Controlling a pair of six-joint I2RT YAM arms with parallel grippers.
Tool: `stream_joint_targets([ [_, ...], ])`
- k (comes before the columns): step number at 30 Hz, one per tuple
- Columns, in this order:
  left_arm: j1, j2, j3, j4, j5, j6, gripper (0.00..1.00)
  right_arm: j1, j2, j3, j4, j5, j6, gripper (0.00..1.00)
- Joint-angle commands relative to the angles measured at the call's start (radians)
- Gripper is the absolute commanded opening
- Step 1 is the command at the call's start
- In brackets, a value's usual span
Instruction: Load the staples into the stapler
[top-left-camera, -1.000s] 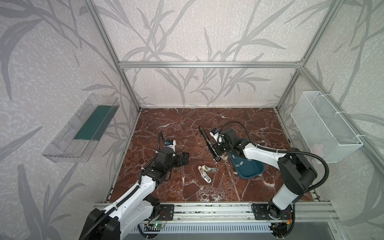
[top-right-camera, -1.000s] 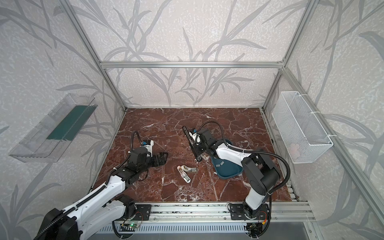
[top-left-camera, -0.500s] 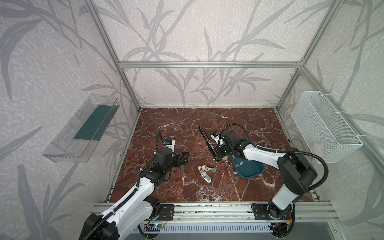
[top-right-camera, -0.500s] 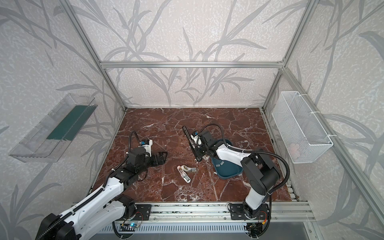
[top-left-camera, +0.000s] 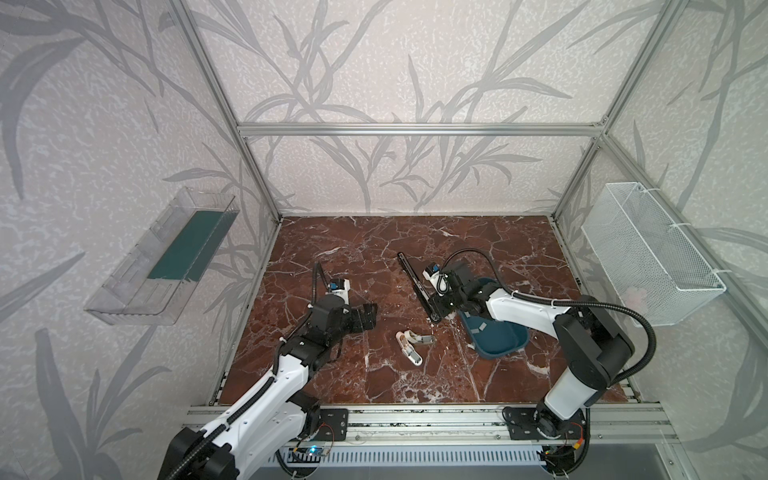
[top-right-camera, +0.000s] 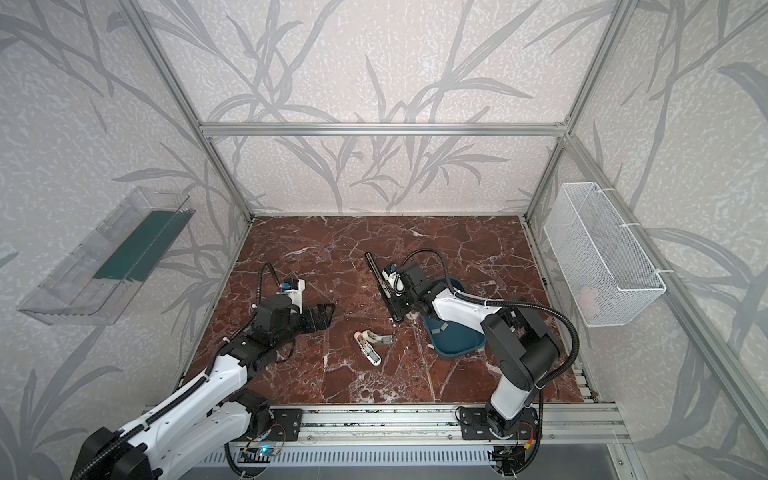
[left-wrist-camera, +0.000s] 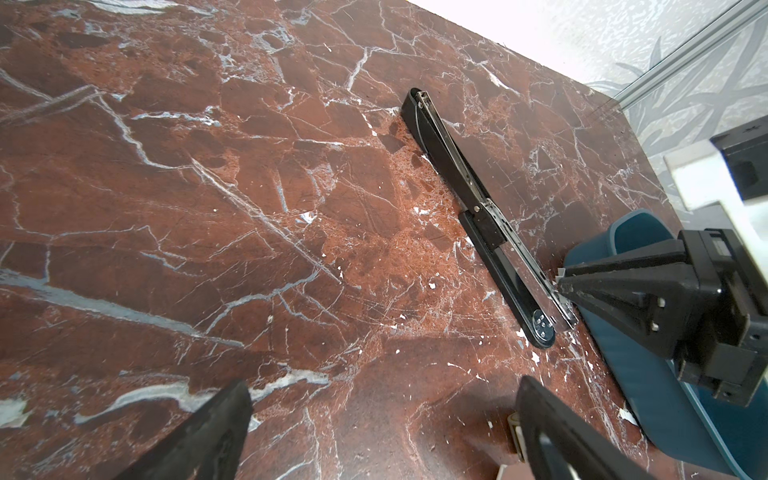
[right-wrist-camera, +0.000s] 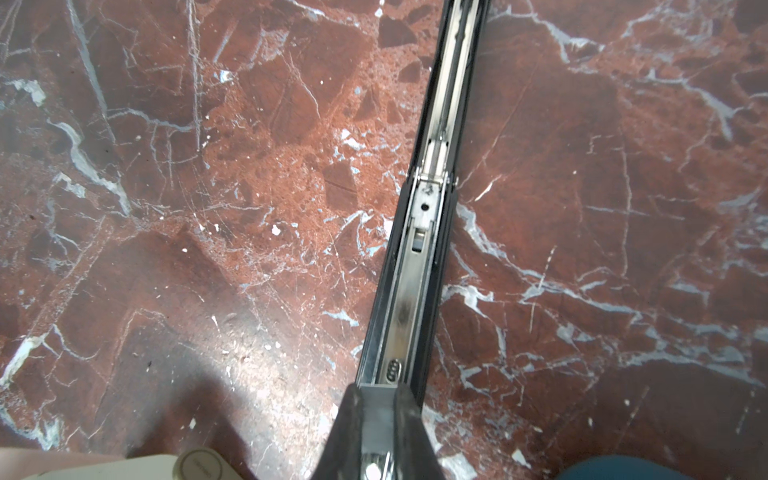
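The black stapler (top-left-camera: 415, 282) (top-right-camera: 380, 278) lies opened flat on the marble, its metal channel (right-wrist-camera: 419, 249) facing up. My right gripper (top-left-camera: 441, 305) (top-right-camera: 400, 308) (right-wrist-camera: 379, 399) is shut on a small grey strip of staples (right-wrist-camera: 379, 411), held over the channel's near end. The left wrist view shows its tips (left-wrist-camera: 559, 284) at the stapler (left-wrist-camera: 478, 208). More staples (top-left-camera: 482, 327) (top-right-camera: 439, 328) lie in the blue tray (top-left-camera: 498, 353). My left gripper (top-left-camera: 368, 316) (top-right-camera: 326, 313) (left-wrist-camera: 382, 386) stands open and empty, left of the stapler.
Two small white plastic pieces (top-left-camera: 409, 347) (top-right-camera: 370, 347) lie on the table between the arms. The blue tray (top-right-camera: 457, 351) (left-wrist-camera: 623, 232) sits under the right arm. A white wire basket (top-left-camera: 648, 253) hangs on the right wall, a clear shelf (top-left-camera: 166, 257) on the left wall.
My right gripper has crept slightly toward the stapler's near end, still holding the strip. The left arm has shifted only a little.
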Motion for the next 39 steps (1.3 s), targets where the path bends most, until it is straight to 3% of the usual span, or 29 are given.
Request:
stream_joint_targets([
  [1, 0.004, 0.003, 0.016, 0.004, -0.013, 0.007, 0.99, -0.003, 0.007, -0.012, -0.022, 0.009, 0.012, 0.11],
  [25, 0.004, 0.008, 0.015, 0.01, -0.016, 0.007, 0.99, 0.0, 0.037, -0.005, -0.053, 0.052, 0.032, 0.11],
  [39, 0.004, 0.035, 0.021, 0.027, -0.006, 0.005, 0.99, 0.033, -0.04, -0.073, -0.102, 0.128, 0.071, 0.11],
])
